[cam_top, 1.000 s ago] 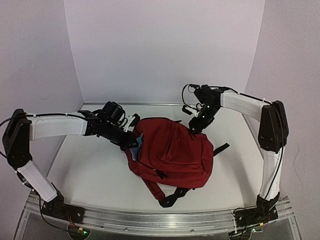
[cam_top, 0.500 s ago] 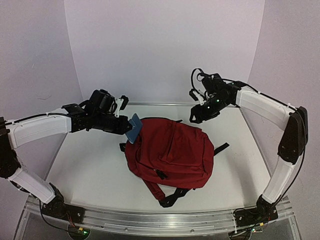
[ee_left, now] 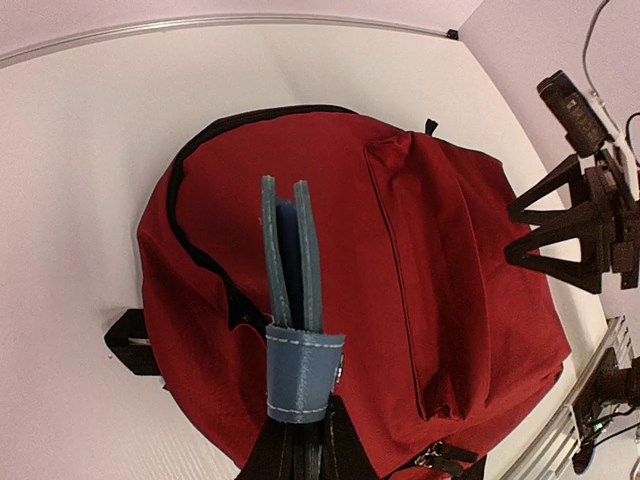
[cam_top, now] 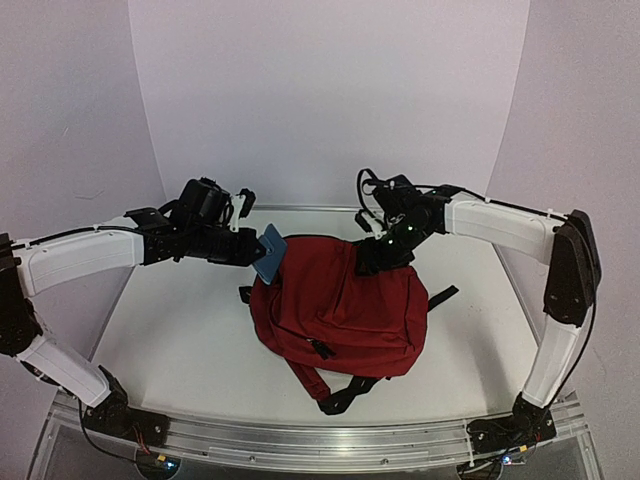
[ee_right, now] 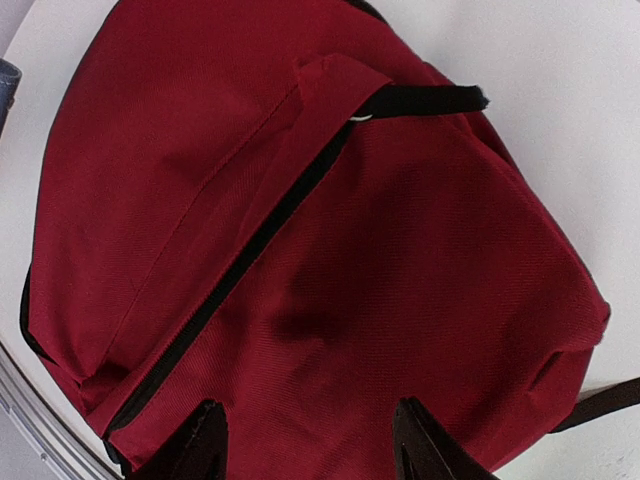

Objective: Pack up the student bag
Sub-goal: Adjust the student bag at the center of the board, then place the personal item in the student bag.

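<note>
My left jaws pinched a blue notebook [ee_left: 300, 368] just above the student bag [cam_top: 340, 310]; my right jaws hung half open, empty, over it.

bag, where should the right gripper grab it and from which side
Pinch the fabric lip of the open main zip near the bag's top, coming down from above with the right gripper's jaws across it. That edge gapes and stands up as a fold; the other cloth lies flat, likely hard to pinch.
</note>
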Controlling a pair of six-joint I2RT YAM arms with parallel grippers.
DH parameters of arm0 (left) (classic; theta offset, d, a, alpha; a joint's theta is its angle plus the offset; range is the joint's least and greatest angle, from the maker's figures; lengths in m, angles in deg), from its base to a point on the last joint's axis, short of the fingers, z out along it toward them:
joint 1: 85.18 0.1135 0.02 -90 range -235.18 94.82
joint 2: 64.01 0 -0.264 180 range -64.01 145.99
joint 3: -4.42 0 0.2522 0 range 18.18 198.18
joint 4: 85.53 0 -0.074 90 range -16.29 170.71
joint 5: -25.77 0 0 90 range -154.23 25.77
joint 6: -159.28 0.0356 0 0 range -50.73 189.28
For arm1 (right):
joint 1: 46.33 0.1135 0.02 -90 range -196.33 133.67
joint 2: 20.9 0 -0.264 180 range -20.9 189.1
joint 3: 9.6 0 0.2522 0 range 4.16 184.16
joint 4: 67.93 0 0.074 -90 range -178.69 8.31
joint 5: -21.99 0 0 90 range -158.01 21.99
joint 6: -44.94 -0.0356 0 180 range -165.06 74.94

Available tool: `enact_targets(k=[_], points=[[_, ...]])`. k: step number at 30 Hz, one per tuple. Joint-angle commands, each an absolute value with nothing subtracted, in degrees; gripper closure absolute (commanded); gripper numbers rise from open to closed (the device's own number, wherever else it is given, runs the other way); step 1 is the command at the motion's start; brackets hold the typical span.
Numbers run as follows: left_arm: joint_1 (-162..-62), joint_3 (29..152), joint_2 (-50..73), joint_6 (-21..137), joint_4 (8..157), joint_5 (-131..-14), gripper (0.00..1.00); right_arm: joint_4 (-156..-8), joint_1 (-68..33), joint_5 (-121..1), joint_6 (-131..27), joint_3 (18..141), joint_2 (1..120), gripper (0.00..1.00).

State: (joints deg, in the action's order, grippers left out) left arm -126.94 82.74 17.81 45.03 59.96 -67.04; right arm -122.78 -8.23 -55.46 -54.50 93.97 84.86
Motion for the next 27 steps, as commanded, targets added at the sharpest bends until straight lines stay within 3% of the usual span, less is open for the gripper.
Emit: enact_targets(k=[1,15,27], points=[[-127.2,84.04,16.15,44.19,62.8,-66.24,1.0,-121.62,-5.57,-55.1,-57.06,97.37,87.72,0.44],[-127.2,82.43,15.98,43.34,64.75,-67.4,1.0,-122.23,-2.4,-59.3,-59.63,102.57,92.84,0.37],[-127.24,83.4,16.32,43.61,64.34,-67.13,1.0,-123.26,-2.36,-62.63,-62.43,99.47,92.31,0.41]])
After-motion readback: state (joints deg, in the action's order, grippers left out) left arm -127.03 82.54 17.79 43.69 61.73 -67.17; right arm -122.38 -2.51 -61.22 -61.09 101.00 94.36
